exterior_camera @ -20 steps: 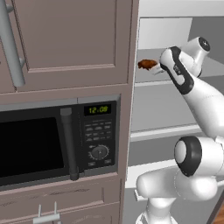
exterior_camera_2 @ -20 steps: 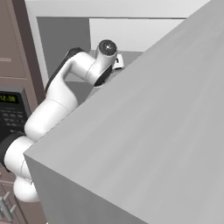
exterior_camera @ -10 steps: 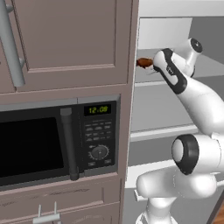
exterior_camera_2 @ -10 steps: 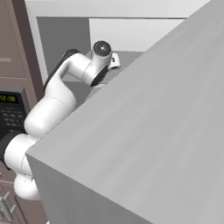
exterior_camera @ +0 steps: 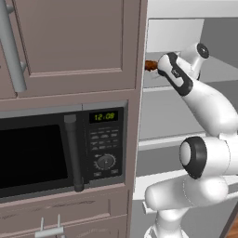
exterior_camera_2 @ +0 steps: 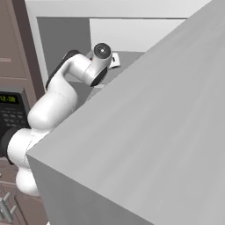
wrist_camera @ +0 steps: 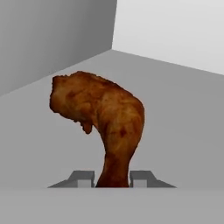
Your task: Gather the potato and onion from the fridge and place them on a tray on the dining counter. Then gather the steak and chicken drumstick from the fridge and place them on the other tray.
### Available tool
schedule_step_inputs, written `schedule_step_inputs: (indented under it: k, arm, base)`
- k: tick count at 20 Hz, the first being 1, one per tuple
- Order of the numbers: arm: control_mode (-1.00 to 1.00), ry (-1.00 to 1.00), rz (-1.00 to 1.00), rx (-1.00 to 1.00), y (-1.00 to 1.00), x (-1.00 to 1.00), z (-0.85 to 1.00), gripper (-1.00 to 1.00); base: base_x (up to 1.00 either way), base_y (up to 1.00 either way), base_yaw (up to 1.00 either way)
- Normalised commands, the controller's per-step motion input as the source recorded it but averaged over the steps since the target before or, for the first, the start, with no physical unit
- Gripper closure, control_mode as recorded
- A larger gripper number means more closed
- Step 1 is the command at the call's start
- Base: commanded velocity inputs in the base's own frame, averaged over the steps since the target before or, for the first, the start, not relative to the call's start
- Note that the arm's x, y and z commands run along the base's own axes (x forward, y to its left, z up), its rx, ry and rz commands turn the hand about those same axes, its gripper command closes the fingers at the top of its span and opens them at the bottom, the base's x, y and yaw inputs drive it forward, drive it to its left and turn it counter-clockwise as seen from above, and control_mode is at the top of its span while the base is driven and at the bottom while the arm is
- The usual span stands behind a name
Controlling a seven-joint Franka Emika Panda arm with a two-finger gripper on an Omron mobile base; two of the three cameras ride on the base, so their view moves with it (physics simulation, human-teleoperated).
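Pincer (wrist_camera: 112, 178) closed on narrow end of orange-brown, elongated chicken drumstick (wrist_camera: 103, 120), plump end away from fingertips (wrist_camera: 82, 178). Drumstick on grey shelf (wrist_camera: 183, 131) inside silver-grey fridge (exterior_camera: 176, 32), beside brown cabinet with black microwave (exterior_camera: 56, 148).

A: What does the arm (exterior_camera: 204, 111) look like?

B: Glossy white, with fat rounded links. A dark band rings the big joint (exterior_camera: 193, 158) at about 4 o'clock in the left base view, and a black sleeve (exterior_camera: 175, 74) wraps the link near 1 o'clock.

A: Any markings?

B: A round cap (exterior_camera_2: 102, 50) with a dark ring and a pale centre sits at 11 o'clock in the right base view. A small white block edged in black pokes out just beside it.

A: And the fingers?

B: Two small grey tips (wrist_camera: 83, 178), squarish and flat-topped, at 6 o'clock in the hand view.
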Motion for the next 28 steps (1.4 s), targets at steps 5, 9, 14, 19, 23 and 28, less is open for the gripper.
schedule_step_inputs:
  k: [5, 9, 14, 19, 23, 28]
  arm:
    - [-1.0, 0.0, -0.09, 0.0, -0.08, -0.3, 0.04, 1.0]
    - [-1.0, 0.08, -0.16, 0.0, -0.34, -0.72, 0.15, 1.0]
    - [-1.0, -0.14, -0.12, 0.01, -0.52, -1.0, 0.0, 1.0]
    - [-1.0, -0.36, -0.02, 0.0, -0.21, -1.0, 0.2, 1.0]
    - [-1.0, -0.06, 0.0, -0.03, 0.05, -1.0, 0.83, 1.0]
    - [-1.0, 0.17, -0.01, -0.03, 0.0, -0.96, 0.9, 1.0]
  base:
    - [0.0, 0.0, 0.0]
    - [0.0, 0.0, 0.0]
    - [0.0, 0.0, 0.0]
    - [0.0, 0.0, 0.0]
    - [0.0, 0.0, 0.0]
    - [0.0, 0.0, 0.0]
